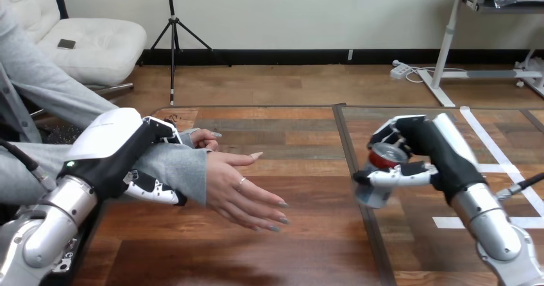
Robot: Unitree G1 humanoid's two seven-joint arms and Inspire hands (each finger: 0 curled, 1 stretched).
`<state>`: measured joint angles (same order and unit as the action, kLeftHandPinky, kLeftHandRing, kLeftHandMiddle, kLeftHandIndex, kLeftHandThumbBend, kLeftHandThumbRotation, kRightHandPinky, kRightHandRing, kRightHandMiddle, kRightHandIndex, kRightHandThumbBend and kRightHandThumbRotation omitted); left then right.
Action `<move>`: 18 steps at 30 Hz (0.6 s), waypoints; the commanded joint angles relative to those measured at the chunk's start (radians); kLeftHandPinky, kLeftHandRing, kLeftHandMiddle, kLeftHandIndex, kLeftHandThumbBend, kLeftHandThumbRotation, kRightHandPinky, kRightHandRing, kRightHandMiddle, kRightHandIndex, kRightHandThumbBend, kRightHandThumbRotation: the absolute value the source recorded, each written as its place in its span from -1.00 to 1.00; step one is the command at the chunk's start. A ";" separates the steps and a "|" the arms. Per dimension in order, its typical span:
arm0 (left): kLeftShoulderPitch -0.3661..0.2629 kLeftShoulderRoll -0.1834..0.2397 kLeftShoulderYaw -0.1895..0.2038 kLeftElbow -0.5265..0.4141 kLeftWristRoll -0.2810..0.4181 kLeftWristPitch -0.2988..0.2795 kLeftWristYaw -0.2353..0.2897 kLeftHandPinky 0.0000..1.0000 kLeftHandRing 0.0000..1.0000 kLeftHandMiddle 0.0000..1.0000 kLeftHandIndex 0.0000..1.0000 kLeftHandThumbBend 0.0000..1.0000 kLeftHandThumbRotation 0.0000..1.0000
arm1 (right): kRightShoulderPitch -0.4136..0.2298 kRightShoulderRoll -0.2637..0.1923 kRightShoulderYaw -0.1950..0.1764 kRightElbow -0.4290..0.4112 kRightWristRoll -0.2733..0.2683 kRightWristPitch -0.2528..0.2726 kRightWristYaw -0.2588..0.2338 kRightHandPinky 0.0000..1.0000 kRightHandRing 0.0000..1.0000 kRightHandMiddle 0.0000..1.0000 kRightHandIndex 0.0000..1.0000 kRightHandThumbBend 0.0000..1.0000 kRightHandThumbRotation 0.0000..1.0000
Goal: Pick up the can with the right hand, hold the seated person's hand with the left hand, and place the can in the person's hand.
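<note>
The can (374,193) is silver with a red band near its top. The worktop (289,254) is streaky brown wood, marked with white tape (449,222). The sleeve (173,167) is grey.

The can (385,159) shows its top and part of its side. The right hand (442,161) wraps the rest, and the base is blurred. The left hand (119,146) covers the person's wrist, its fingers (163,127) curling behind the sleeve (176,167). A second hand (204,138) peeks out behind the person's hand (237,186), mostly hidden. The left forearm (54,215) and right forearm (497,228) run off the bottom edge.
</note>
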<state>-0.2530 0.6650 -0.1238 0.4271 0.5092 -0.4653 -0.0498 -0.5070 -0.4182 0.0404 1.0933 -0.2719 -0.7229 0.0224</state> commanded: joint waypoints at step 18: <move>-0.059 -0.099 -0.001 -0.028 -0.027 -0.001 0.037 -0.44 -0.35 -0.22 -0.11 0.47 -1.00 | -0.160 0.081 0.008 -0.062 0.002 -0.046 -0.035 -0.52 -0.47 -0.26 -0.14 0.59 -1.00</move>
<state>-0.2530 0.6241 -0.1238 0.4280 0.5106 -0.4606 -0.0444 -0.5333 -0.3573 0.0427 1.0906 -0.2727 -0.7261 0.0220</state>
